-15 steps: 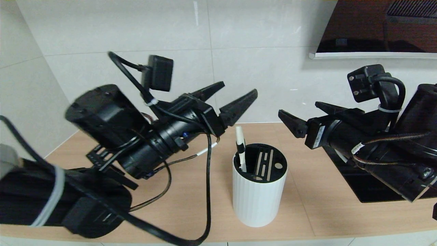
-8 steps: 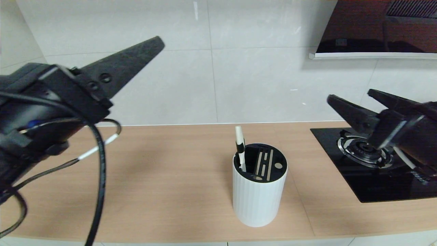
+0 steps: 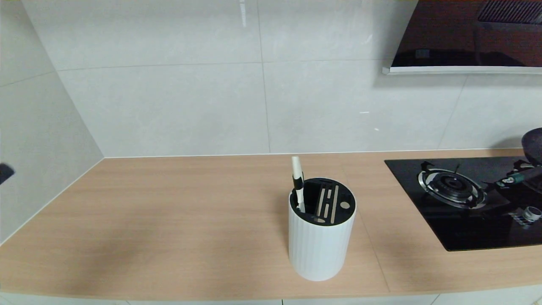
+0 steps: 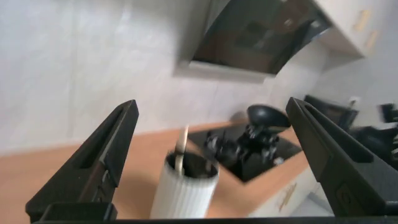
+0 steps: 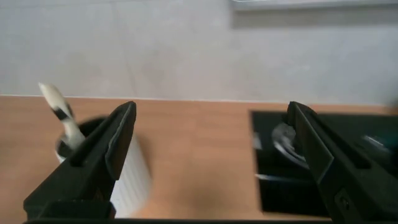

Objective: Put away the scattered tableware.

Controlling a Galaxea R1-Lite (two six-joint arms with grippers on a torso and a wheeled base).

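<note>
A white ribbed utensil holder (image 3: 321, 237) with a black slotted top stands on the wooden counter (image 3: 190, 220), right of centre. One utensil with a white and black handle (image 3: 297, 182) stands upright in it. The holder (image 4: 185, 190) with its handle (image 4: 181, 146) lies far off between my left gripper's (image 4: 211, 155) open fingers. My right gripper (image 5: 211, 162) is open too, and the holder (image 5: 127, 171) sits beyond its fingers with the handle (image 5: 59, 109) sticking up. Both grippers hold nothing.
A black gas hob (image 3: 465, 199) with a burner ring (image 3: 451, 186) occupies the counter's right end, with a dark pan (image 3: 534, 144) at the frame edge. A range hood (image 3: 465, 38) hangs above it. Tiled walls bound the back and left.
Both arms have pulled back out of the head view, the left one to the left and the right one to the right. The holder and its utensil have not moved.
</note>
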